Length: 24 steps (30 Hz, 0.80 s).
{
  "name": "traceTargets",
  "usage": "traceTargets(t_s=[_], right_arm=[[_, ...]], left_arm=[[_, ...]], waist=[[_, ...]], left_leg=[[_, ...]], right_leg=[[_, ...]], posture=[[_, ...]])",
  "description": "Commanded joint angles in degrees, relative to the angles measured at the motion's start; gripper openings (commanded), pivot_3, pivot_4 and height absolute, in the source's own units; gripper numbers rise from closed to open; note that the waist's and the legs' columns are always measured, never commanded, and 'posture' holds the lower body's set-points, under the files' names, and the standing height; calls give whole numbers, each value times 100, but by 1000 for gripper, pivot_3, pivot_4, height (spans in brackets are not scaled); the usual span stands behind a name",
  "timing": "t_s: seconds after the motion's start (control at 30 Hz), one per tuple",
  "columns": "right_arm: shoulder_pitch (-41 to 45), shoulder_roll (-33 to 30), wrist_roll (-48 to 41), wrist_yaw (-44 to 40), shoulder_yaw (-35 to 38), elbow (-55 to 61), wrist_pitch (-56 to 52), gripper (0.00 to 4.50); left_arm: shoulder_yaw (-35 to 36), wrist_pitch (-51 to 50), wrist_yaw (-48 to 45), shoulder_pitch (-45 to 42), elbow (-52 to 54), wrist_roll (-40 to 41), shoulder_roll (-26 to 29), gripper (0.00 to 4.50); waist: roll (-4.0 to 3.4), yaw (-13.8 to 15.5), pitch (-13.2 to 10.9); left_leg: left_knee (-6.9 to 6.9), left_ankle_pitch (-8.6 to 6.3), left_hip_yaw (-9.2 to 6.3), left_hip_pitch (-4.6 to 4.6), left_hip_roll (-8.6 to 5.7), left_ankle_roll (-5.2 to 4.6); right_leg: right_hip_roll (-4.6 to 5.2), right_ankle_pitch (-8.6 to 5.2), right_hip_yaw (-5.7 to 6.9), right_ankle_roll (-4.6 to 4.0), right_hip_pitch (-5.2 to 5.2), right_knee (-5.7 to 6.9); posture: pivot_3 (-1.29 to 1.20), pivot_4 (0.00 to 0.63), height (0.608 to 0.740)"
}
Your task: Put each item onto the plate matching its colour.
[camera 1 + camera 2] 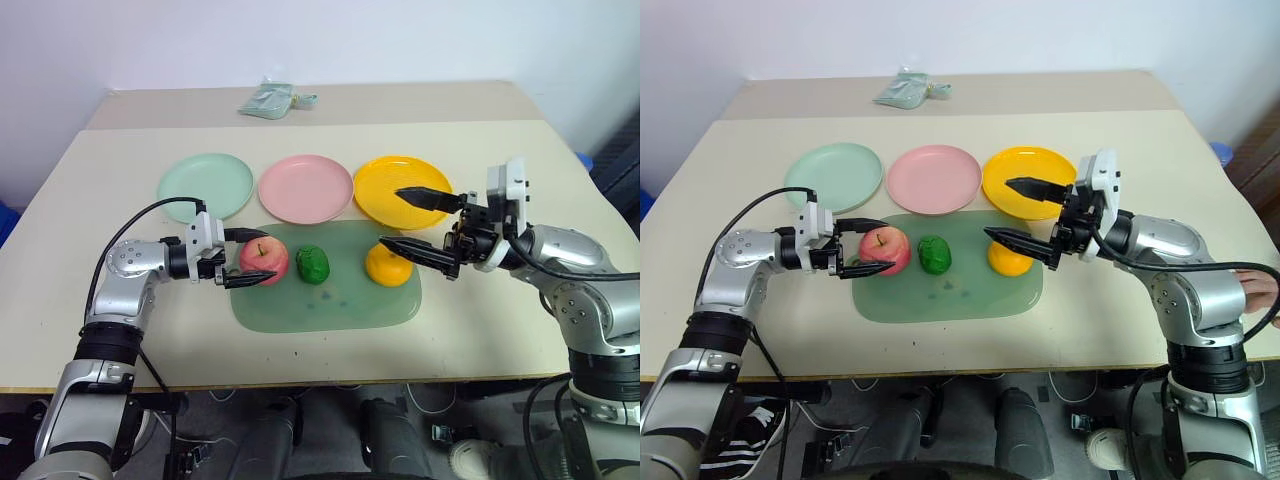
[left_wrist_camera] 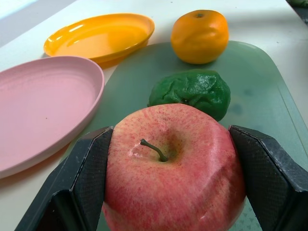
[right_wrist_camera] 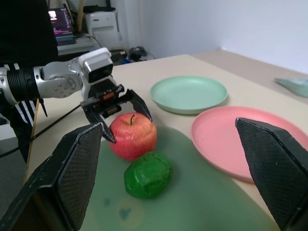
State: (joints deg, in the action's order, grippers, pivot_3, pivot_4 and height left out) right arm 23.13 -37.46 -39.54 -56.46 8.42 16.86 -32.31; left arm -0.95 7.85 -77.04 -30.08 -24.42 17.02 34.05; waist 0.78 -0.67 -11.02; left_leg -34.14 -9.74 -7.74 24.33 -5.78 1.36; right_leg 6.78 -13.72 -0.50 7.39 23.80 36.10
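Table (image 1: 90,180), tan. Cutting mat (image 1: 330,305), translucent green, bears three items in a row: apple (image 1: 264,260), green vegetable (image 1: 313,264), orange (image 1: 388,266). Behind the mat, three empty plates: mint plate (image 1: 205,185), pink plate (image 1: 305,188), yellow plate (image 1: 385,190). Left gripper (image 1: 245,258): jaws closed against both sides of the apple, which rests on the mat. Right gripper (image 1: 410,220): jaws wide apart, empty, above the orange and the yellow plate's near rim.
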Motion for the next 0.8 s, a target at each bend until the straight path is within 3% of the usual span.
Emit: traceTargets(t_s=[0.03, 0.23, 0.63, 0.8], right_arm=[[-79, -118, -233, -48, 110, 295, -98, 4500], [-39, 48, -217, 139, 210, 120, 89, 4500], [615, 703, 1391, 1456, -198, -1027, 1248, 4500], [659, 928, 1465, 1685, -272, -901, 1245, 4500]], left_arm=[[98, -413, 107, -122, -126, 127, -21, 3275], [492, -1114, 437, -856, -325, 476, -9, 3275], [165, 920, 3359, -3247, -3778, -1116, -1526, 3275], [74, 1016, 3935, -3686, -4527, -1491, -1946, 3275]], waist=[[0, 3, 0], [5, 0, -3], [13, 1, -6], [13, -31, -6]], left_leg=[[0, 0, 0, 0, 0, 0], [-4, 1, -4, 6, -1, -1], [-9, -2, -12, 11, -27, -9], [-12, -2, -9, 9, -33, -9]], right_leg=[[0, 0, 0, 0, 0, 0], [-2, 7, 6, 13, 3, 1], [5, 14, 11, 33, -4, 1], [3, 16, 10, 36, -4, 3]], posture=[[0, 150, 740], [0, 150, 740], [0, 150, 740], [0, 150, 740]])
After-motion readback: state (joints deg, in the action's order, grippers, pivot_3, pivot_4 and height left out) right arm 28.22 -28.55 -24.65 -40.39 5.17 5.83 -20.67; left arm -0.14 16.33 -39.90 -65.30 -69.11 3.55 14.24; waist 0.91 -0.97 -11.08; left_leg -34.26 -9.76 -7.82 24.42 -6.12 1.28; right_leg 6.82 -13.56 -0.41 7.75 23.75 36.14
